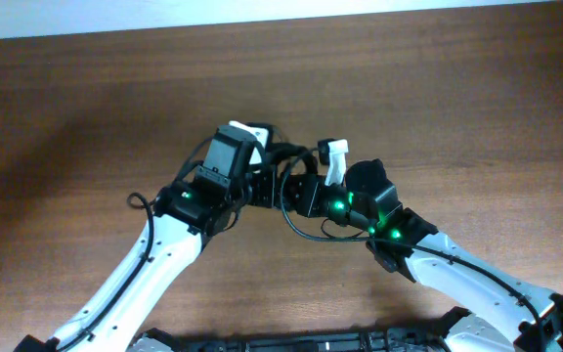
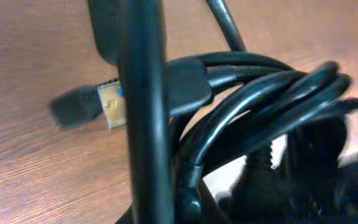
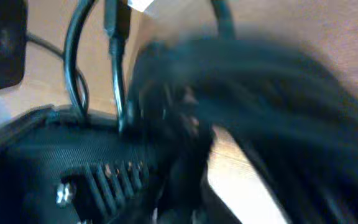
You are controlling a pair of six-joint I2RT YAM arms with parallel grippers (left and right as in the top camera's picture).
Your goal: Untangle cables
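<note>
The cables are a black bundle held up between my two wrists at the middle of the table, and one loop arches toward the back. In the left wrist view the coiled cords fill the frame, with a silver-tipped plug sticking out to the left. My left gripper is shut on the bundle, its fingers hidden by the cords. My right gripper meets the bundle from the right. The right wrist view is blurred and shows the cords right against its jaws.
The wooden table lies all round the two arms. The left arm's black body sits very close to the right wrist. A thin arm wire curls by the left arm.
</note>
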